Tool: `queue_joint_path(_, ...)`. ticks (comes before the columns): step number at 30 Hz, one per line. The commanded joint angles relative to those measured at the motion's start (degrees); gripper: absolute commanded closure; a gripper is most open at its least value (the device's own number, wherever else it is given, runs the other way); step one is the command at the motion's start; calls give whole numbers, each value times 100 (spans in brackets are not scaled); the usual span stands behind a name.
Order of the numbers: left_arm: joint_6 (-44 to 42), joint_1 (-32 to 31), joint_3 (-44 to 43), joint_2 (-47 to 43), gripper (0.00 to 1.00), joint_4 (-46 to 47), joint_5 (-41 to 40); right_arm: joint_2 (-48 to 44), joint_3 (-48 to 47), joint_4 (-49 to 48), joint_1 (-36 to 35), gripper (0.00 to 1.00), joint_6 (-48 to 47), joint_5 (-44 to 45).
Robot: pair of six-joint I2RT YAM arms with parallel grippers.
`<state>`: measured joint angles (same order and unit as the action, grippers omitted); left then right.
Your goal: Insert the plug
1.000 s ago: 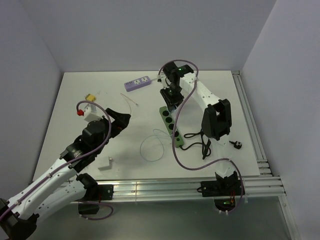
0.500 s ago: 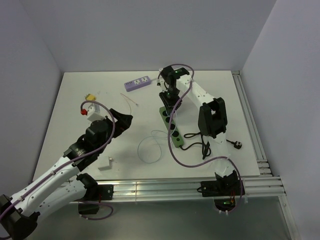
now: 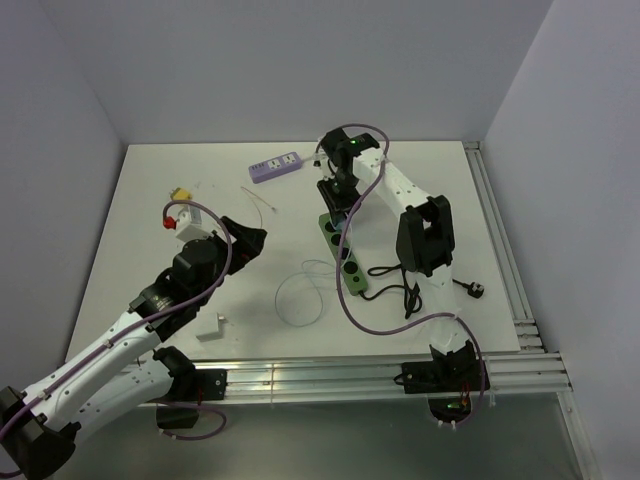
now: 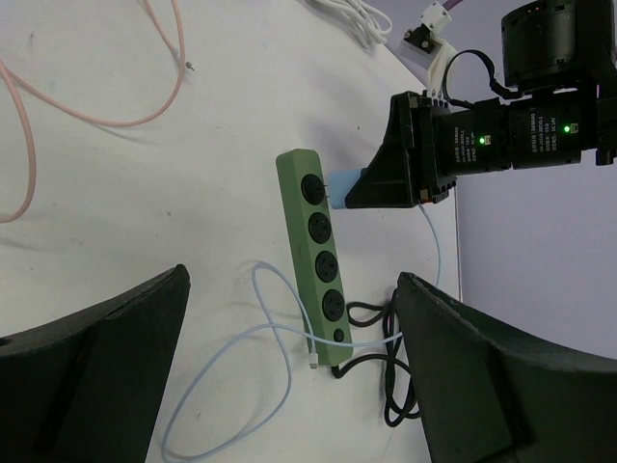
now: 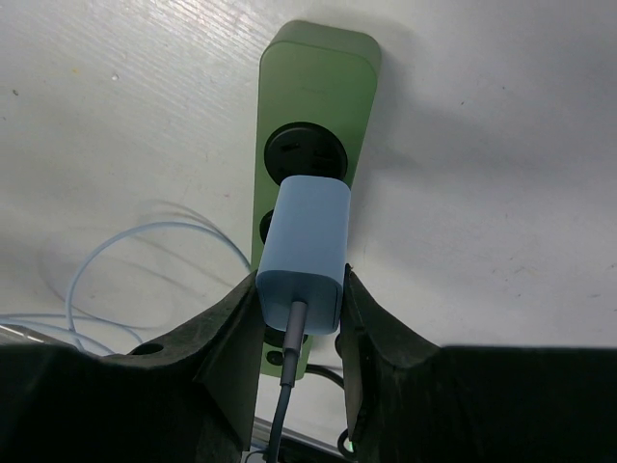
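Note:
A green power strip [image 3: 343, 252] lies mid-table, running from far left to near right; it also shows in the left wrist view [image 4: 318, 251] and the right wrist view [image 5: 310, 106]. My right gripper [image 3: 336, 203] is shut on a light blue plug [image 5: 304, 253], which points down at the end socket of the strip's far end. In the left wrist view the plug [image 4: 345, 183] meets that socket; I cannot tell if the prongs are in. My left gripper [image 3: 246, 240] is open and empty, left of the strip, and it shows in its wrist view [image 4: 291, 282].
A purple power strip [image 3: 276, 165] lies at the back. A pale blue cable loop [image 3: 300, 295] lies by the green strip. Black cord [image 3: 400, 290] and a black plug [image 3: 474, 291] lie right. A white block [image 3: 210, 325] sits near front left. A yellow connector [image 3: 180, 194] lies far left.
My right gripper has moved a little left and down with the plug onto the strip's far end. My left arm has shifted slightly forward.

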<state>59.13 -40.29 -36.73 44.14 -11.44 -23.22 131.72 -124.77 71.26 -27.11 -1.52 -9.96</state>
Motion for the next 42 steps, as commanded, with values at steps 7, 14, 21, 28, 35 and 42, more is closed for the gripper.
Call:
queue_joint_path(7, -157, 48, -54, 51, 6, 177, 46, 240, -460, -60, -13, 100, 11, 11)
queue_joint_path(14, -174, 65, -54, 33, 6, 142, -7, 258, -302, -34, 13, 100, 29, 20)
queue_joint_path(21, -148, 66, -9, 25, 6, 160, 64, 250, -241, -7, 13, 100, 134, 99)
queue_joint_path(28, -104, 74, 61, 33, 6, 256, 125, -41, 31, -156, 13, 100, 389, -59)
queue_joint_path(35, -104, 83, 43, -28, 6, 125, 64, -111, 321, -200, 13, 100, 415, 11)
queue_joint_path(42, -95, 92, 87, -28, 6, 177, 142, -288, 577, -289, 4, 100, 442, 64)
